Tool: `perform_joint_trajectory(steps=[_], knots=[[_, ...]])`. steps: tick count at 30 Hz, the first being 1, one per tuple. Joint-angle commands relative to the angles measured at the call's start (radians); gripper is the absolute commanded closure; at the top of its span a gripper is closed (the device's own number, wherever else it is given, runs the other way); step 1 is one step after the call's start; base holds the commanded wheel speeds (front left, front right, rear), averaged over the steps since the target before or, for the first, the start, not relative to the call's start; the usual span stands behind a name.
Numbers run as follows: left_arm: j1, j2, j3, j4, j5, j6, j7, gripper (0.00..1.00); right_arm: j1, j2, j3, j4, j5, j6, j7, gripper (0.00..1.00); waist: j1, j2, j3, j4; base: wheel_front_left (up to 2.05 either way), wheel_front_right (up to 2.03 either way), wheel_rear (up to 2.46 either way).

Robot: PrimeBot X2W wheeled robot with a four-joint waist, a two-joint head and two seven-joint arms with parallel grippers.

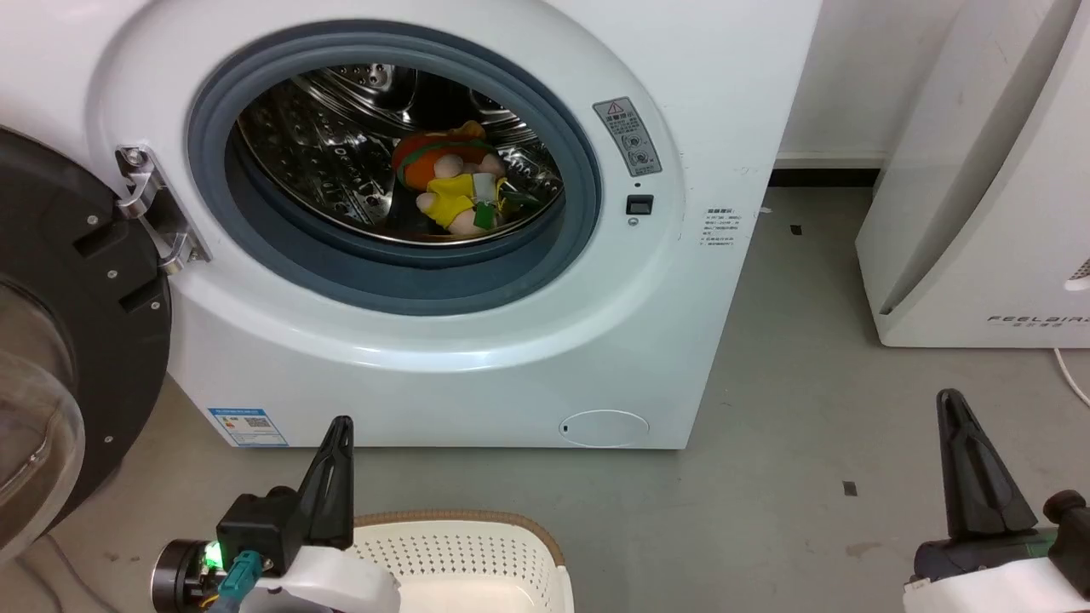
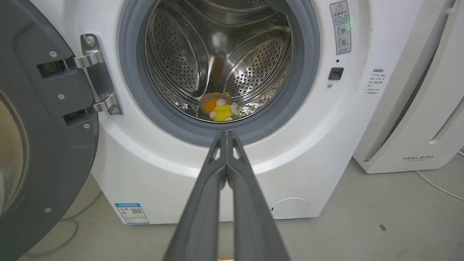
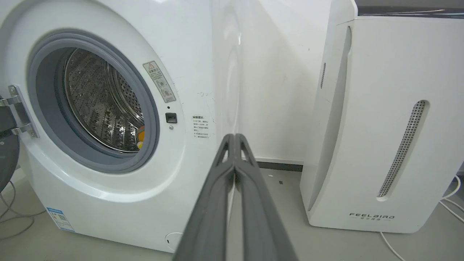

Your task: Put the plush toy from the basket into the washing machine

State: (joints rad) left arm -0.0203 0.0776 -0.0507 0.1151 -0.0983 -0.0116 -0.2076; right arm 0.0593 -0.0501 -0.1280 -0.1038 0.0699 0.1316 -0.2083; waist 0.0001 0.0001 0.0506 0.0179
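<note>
Two long dark-fingered tools hang low in front of the large white front-loading washing machine [image 1: 528, 358], both clenched on nothing: the left tool [image 1: 341, 426] has its fingers pressed tip to tip before the machine's lower front panel, and the right tool [image 1: 951, 402] is likewise closed, out past the machine's right corner over bare grey floor [image 1: 792, 409]. The small plush toy [image 1: 451, 191] with the orange-red head and yellow clothes lies inside the machine's shiny steel drum [image 1: 332, 153], at its bottom just behind the round grey rubber gasket [image 1: 392, 281] (its green-and-white tag faces the opening). The black-framed glass door [image 1: 85, 340] stands swung wide on the machine's left, leaving the round mouth unobstructed. The cream perforated plastic basket [image 1: 460, 553] with the brown rim sits on the floor in front of the machine, just beside the left tool. A white FEELBIRD appliance [image 1: 979, 213] stands to the machine's right, a strip of floor between them.
</note>
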Motion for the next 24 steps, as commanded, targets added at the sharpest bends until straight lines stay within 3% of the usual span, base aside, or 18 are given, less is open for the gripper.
perform_joint_trajectory(steps=[1,24], knots=[[0.004,-0.002,0.004,-0.008,0.008,0.002,0.007,1.00,-0.011,0.000,0.004,0.006,-0.009,0.000,0.008,1.00,-0.0001,-0.0001,-0.001,0.000,0.00,0.00,0.00],[0.008,-0.008,0.015,-0.033,0.029,0.005,0.054,1.00,-0.022,0.000,0.033,0.029,-0.023,0.000,0.055,1.00,-0.0001,-0.0001,-0.012,-0.004,0.00,0.00,0.00]])
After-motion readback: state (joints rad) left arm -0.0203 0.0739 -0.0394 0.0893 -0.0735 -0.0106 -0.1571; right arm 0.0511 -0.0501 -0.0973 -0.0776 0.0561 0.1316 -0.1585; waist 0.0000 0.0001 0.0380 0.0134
